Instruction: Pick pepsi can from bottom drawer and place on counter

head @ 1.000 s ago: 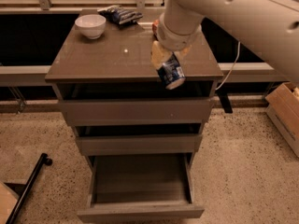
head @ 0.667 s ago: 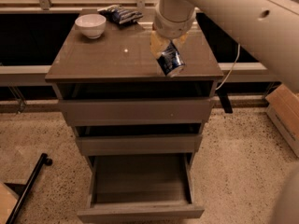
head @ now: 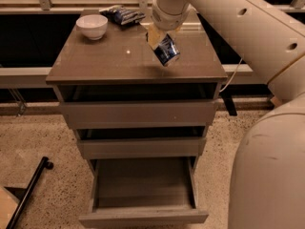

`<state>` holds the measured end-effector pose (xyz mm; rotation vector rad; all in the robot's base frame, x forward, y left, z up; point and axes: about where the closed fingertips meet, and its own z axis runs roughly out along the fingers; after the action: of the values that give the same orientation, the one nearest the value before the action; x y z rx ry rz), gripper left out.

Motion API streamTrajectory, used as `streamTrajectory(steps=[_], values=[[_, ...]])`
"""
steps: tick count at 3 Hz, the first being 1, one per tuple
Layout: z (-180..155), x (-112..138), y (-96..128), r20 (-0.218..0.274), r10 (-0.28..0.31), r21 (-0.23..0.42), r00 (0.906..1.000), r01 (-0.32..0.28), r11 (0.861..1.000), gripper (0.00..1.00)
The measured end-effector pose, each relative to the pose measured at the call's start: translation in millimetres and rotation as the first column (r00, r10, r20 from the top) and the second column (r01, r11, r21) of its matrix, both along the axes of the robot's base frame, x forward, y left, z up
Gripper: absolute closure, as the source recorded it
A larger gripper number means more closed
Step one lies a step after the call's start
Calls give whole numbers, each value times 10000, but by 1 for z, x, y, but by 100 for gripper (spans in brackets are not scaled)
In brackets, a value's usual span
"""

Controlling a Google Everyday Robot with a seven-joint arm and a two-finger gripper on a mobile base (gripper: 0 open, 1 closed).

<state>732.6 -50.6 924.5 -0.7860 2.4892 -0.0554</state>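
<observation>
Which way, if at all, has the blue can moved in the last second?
Yes. The pepsi can, held in the gripper, has moved back from the front edge of the counter, farther in over its top.

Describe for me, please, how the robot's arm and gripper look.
The arm is cream-white: thick, smooth, rounded tubes with small dark round holes. The gripper, above the counter, has pale yellowish fingers.

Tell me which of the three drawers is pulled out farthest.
The bottom drawer, its inside floor showing; the upper two barely protrude. The hand holds the pepsi can above the counter.
</observation>
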Motion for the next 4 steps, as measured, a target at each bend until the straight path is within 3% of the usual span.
streamTrajectory(steps=[1, 2, 4], values=[[-9, 20, 11, 73, 547, 208, 9985, -549, 9983, 84], [-21, 34, 21, -50, 853, 207, 9963, -852, 9961, 61], [-40, 47, 31, -346, 1132, 73, 9930, -1130, 9936, 6]])
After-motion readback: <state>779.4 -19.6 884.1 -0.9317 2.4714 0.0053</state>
